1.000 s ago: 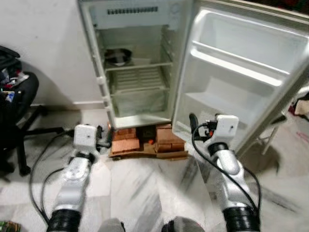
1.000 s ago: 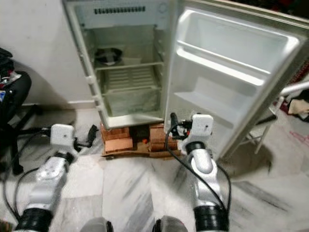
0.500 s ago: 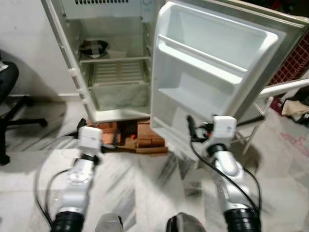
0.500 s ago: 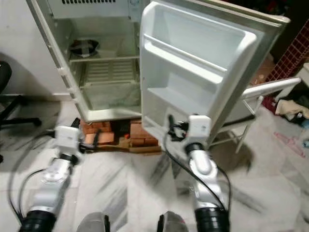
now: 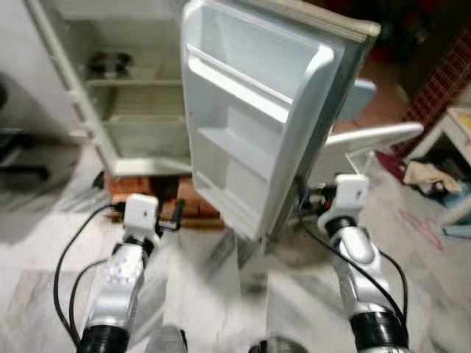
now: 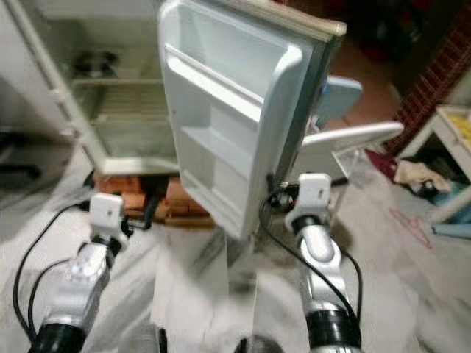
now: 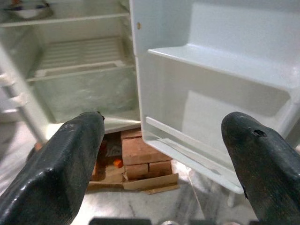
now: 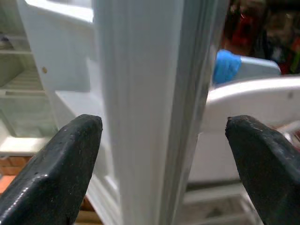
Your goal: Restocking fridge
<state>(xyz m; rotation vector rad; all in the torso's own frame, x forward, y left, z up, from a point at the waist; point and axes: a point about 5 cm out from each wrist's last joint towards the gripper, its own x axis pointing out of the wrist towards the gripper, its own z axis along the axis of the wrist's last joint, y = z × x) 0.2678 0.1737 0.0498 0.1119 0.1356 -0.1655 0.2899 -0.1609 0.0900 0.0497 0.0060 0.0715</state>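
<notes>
The white fridge point(image 5: 110, 110) stands open, with bare wire shelves point(image 7: 79, 56) and a dark bowl point(image 5: 107, 65) on the upper one. Its door point(image 5: 250, 125) hangs open, its inner racks point(image 7: 220, 65) empty. My right gripper point(image 8: 164, 126) is open at the door's lower free edge point(image 8: 140, 93), one finger point(image 8: 56, 164) on the inner side and the other on the outer side. My left gripper point(image 7: 161, 126) is open and empty, held low in front of the fridge's base.
Red bricks point(image 7: 145, 157) on cardboard prop up the fridge. Behind the door are a white folding table point(image 5: 368, 136) and a blue chair point(image 6: 338, 95). A cloth point(image 5: 427, 173) and a low white stand point(image 5: 456, 125) are at the right. Black cables point(image 5: 66, 250) run along my arms.
The whole view has swung right, so the fridge sits further left. The door's free edge now lies between my right gripper's open fingers, having been beside them before.
</notes>
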